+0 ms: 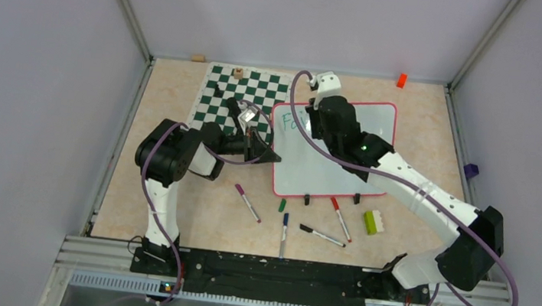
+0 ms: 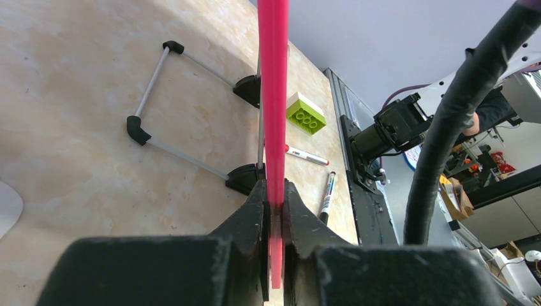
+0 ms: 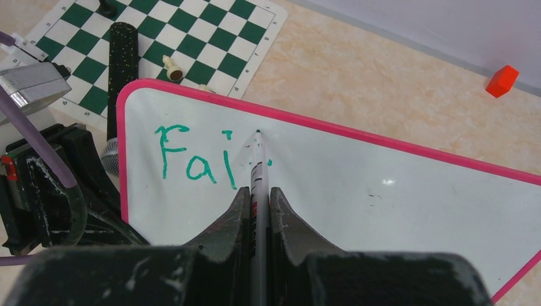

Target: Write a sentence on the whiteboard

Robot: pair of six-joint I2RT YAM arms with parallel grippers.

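The whiteboard (image 1: 319,175) stands tilted on its feet at the table's middle, right of the chess mat. My left gripper (image 1: 266,152) is shut on its left edge; in the left wrist view the pink frame (image 2: 273,95) runs up from between the closed jaws of that gripper (image 2: 274,191). My right gripper (image 3: 258,194) is shut on a white marker (image 3: 258,172), whose tip touches the whiteboard (image 3: 383,210) just right of the writing. The sentence (image 3: 191,162) reads "Fai" in teal, with a small teal dash beside the marker. From above, my right gripper (image 1: 317,116) covers part of the sentence (image 1: 292,122).
The green-and-white chess mat (image 1: 239,99) lies at the back left with a few pieces on it. Several markers (image 1: 321,236) and a green cap (image 1: 282,205) lie in front of the board. A lime brick (image 1: 374,222) sits front right, a red block (image 1: 401,80) at the back wall.
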